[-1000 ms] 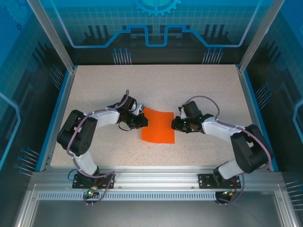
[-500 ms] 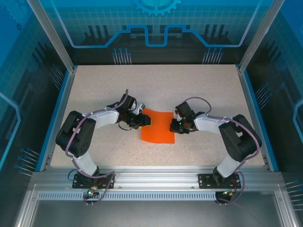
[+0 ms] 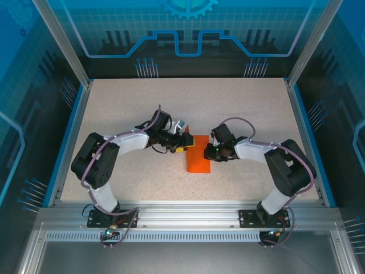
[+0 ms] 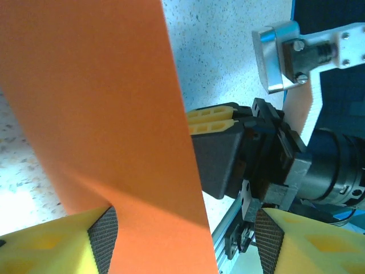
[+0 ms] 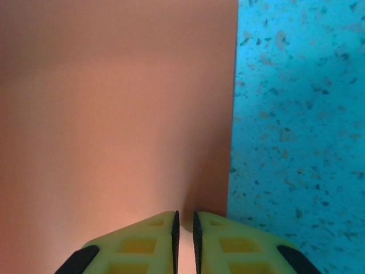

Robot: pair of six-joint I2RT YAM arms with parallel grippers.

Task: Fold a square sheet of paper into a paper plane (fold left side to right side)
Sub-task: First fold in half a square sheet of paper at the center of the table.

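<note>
left gripper (image 4: 182, 244) is spread wide, paper (image 3: 198, 160) running through it; right gripper (image 5: 184, 228) is squeezed together, pressing on the paper near its right edge

paper (image 3: 198, 157): showing plain bright orange | table (image 3: 228, 108): showing beige with dark speckles | fingers (image 5: 142, 242): showing yellow | back wall (image 3: 245, 25): showing blue grid lines

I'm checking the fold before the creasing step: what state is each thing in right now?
square sheet of paper, only partly folded, its right part on the table and its left part still standing up.
left gripper, open, jaws wide apart over the sheet.
right gripper, shut, tips on the sheet near its right edge.
</note>
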